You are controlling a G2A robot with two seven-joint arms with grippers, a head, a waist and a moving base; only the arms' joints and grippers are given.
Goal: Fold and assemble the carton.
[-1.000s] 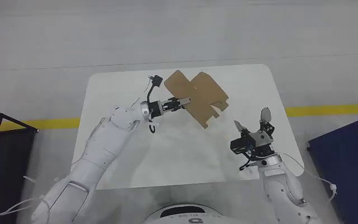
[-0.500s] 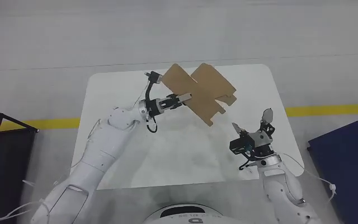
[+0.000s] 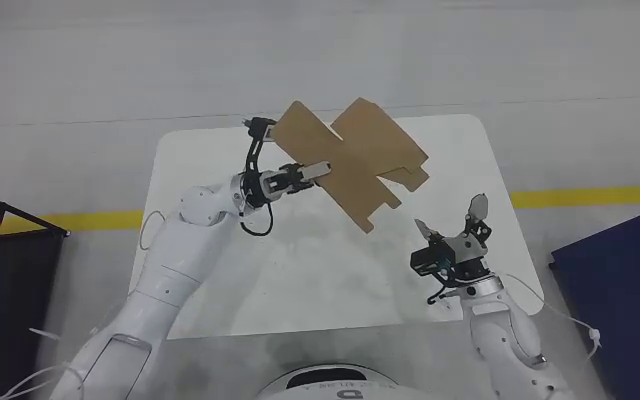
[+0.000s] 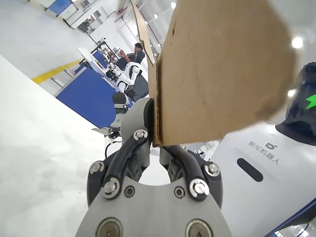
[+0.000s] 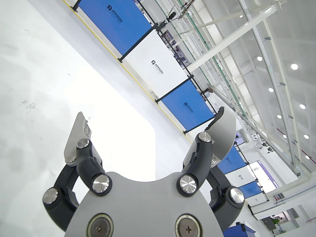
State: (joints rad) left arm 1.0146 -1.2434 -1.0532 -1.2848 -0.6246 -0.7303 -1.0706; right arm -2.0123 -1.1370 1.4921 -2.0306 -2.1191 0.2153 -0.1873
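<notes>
While my left gripper (image 3: 322, 168) is clamped on one edge of the flat brown corrugated cardboard carton (image 3: 355, 160), I've got the sheet up in the upper middle of the top view, apparently raised off the white rounded-corner table (image 3: 300, 280) and tilted. Its far corners poke past the table's top edge in the picture. From the left wrist camera the grip reads well: both fingers (image 4: 137, 117) are closed tight on the doubled cardboard edge, with the blank standing up and away from the palm. I'd say it's held by the edge like this to leave the panels and their cut-out tabs free, so there's something for the other arm to push against.

Over in the lower right of the top view, my right gripper (image 3: 452, 215) sits above the table near its right edge, well apart from the carton. Jaws are spread wide and nothing is between them; the right wrist camera confirms the gap is bare. That looks to me like a ready stance, open and pointed towards the work.

As for progress, the carton is unfolded, no walls up, no flaps tucked, so I judge we're early: pick-up done, shaping not yet begun. Next I'd want the right gripper brought in to a free panel. The risk I see is the thin pinch, since a hard push could swing or slip the sheet in the left fingers.
</notes>
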